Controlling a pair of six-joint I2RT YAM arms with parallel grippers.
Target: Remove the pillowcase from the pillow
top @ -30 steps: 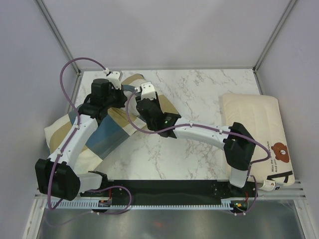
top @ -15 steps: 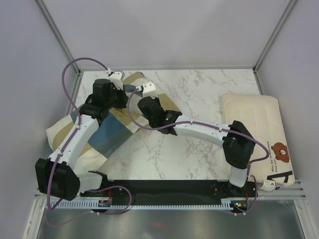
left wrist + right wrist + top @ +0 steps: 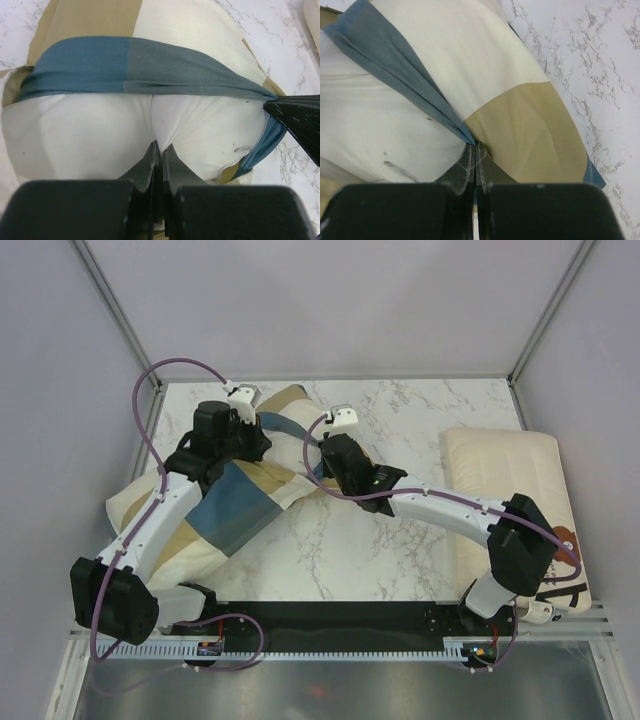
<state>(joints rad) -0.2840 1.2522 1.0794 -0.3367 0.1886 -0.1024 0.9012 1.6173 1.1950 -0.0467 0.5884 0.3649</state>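
Observation:
The pillowcase [image 3: 235, 515], in steel blue, tan and cream blocks, lies at the table's left with the pillow inside it. In the left wrist view the white pillow [image 3: 90, 130] bulges out under the pillowcase's blue hem [image 3: 125, 65], which is pulled taut. My left gripper [image 3: 264, 434] [image 3: 161, 146] is shut on a pinch of the pillow's white fabric. My right gripper [image 3: 315, 472] [image 3: 474, 146] is shut on the pillowcase edge [image 3: 530, 120], where the blue hem meets the tan block. Its black fingertip [image 3: 295, 117] shows at the hem's right end. The pillow [image 3: 370, 130] lies just left of it.
A flatter cream pillow with a brown bear print [image 3: 510, 480] lies along the right edge, under the right arm's elbow. Bare marble tabletop [image 3: 400, 430] stretches between the two pillows. Grey walls enclose the table on three sides.
My right gripper has shut on the pillowcase edge and moved right, pulling the blue hem taut away from the left gripper. The left gripper has stayed shut and shifted slightly right.

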